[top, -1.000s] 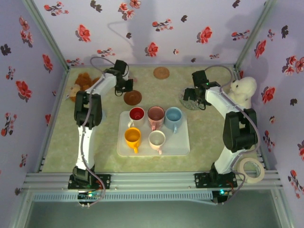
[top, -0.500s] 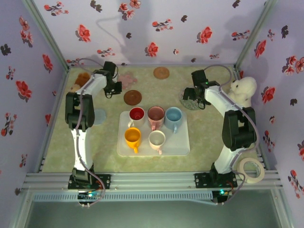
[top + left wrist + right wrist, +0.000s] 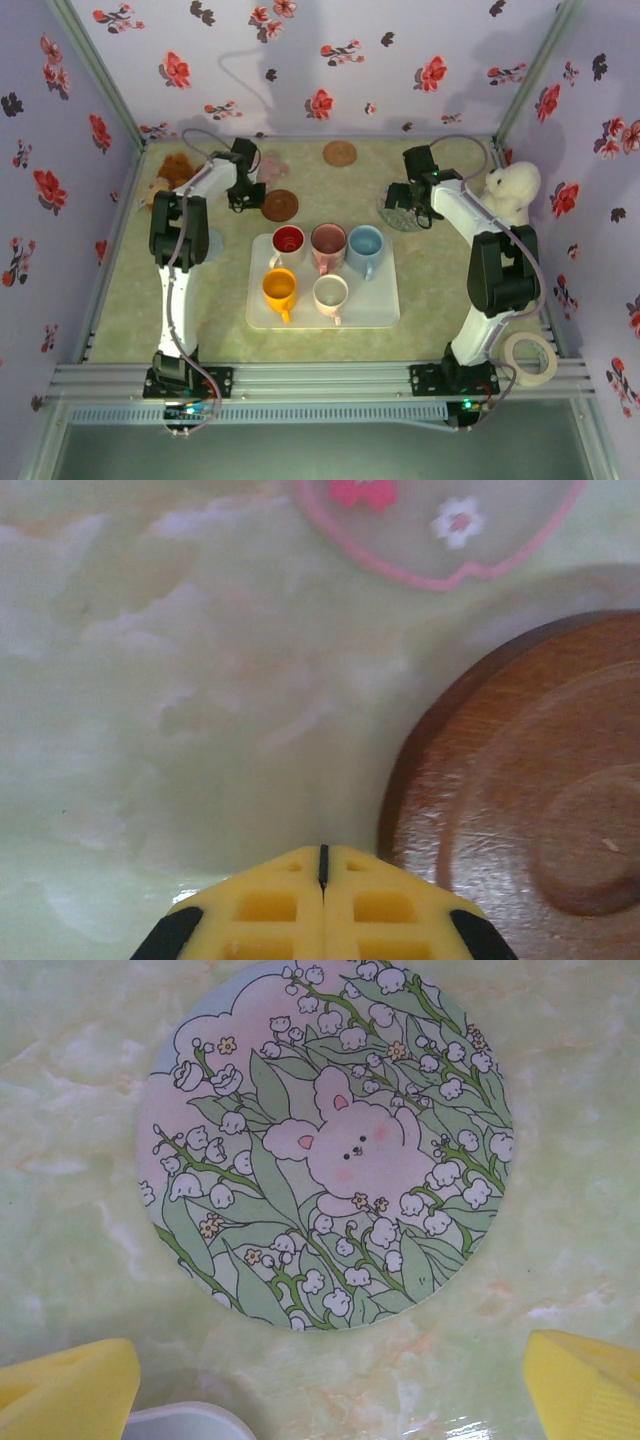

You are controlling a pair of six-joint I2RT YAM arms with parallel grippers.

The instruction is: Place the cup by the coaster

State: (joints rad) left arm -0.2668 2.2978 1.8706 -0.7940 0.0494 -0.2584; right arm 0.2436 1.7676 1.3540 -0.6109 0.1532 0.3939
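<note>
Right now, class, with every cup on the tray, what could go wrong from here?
1. The shut left gripper sits close beside the wooden coaster; a sideways swing could shove it.
2. The cups stand crowded on the tray; reaching for one may knock a neighbour.
3. Several coasters lie about, so the cup could end by the wrong one.

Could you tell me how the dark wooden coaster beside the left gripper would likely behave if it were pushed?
The wooden coaster looks like stiff turned wood, so it probably won't flex. Lying flat and low on the glossy table, it would likely slide rather than tip. Its thin rim may be awkward to pinch.
</note>
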